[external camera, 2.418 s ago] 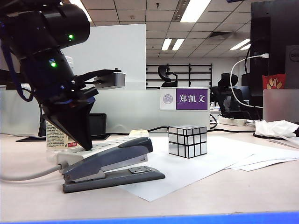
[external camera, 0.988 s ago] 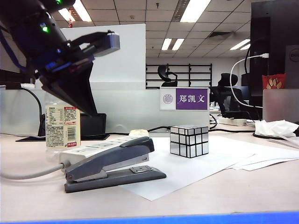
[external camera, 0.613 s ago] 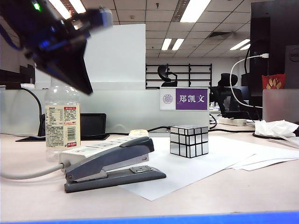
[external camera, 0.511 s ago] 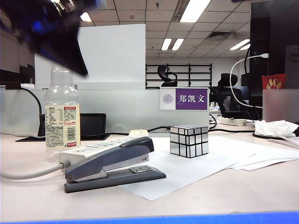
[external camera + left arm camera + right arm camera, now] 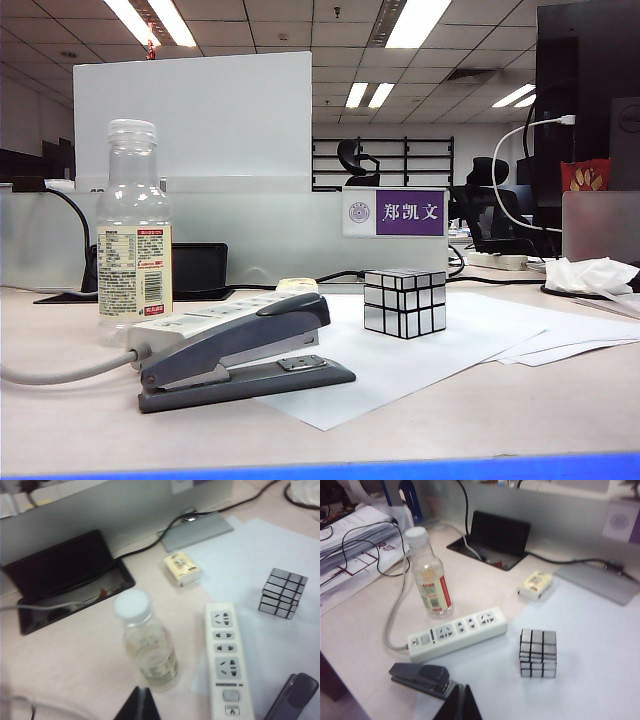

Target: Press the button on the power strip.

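Item: my left jaws [image 5: 141, 703], closed and empty, have risen off the power strip [image 5: 226, 656]; right jaws [image 5: 459, 703] closed, empty, high over the bench. The strip lies at the bottle's [image 5: 145, 641] three o'clock in the left wrist view, its button [image 5: 231, 695] near the cable end. I judge the press likely done.

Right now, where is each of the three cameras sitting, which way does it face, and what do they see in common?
Exterior view: low at the table's near edge, facing across the dark grey stapler into the office; no arm shows.
Left wrist view: high, looking down at the long white power strip and its small greyish button; the left gripper's jaws look closed.
Right wrist view: high, looking down over the whole strip; the right gripper's jaws look closed.
Shared: the clear plastic bottle and the mirrored silver cube appear in all three.
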`<state>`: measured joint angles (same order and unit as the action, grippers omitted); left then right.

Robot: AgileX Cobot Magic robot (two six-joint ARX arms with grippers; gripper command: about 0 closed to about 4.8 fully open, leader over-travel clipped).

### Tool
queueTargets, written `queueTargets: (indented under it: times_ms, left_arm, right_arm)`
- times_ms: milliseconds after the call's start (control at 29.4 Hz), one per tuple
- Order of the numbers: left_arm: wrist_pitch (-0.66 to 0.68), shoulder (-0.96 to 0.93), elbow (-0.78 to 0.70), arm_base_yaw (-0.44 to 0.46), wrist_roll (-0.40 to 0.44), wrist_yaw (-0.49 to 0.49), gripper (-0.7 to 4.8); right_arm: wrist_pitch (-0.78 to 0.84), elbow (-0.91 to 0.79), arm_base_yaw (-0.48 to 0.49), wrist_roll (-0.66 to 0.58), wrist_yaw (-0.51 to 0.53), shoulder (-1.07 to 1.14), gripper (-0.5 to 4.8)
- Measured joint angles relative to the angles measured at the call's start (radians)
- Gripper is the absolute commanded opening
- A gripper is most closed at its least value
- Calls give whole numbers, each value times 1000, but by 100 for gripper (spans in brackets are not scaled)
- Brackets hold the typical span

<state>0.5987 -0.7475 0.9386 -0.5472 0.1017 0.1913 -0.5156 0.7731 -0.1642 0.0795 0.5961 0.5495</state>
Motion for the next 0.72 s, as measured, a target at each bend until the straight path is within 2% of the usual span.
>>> queueTargets:
  times_ms: [204, 341, 511, 715]
  left_arm:
    - [111, 116, -10, 0, -29, 37, -5]
    - [153, 222, -67, -1, -32, 137, -5]
    - [154, 407, -148, -1, -79, 169, -5]
    - [159, 557, -214, -1, -87, 247, -5]
  right_arm:
    - [-48, 0, 14, 0, -89, -104, 0]
    - [-93, -4, 13, 0, -126, -181, 0]
    - [-117, -46, 13, -3, -130, -280, 0]
    - [-121, -93, 13, -69, -151, -354, 0]
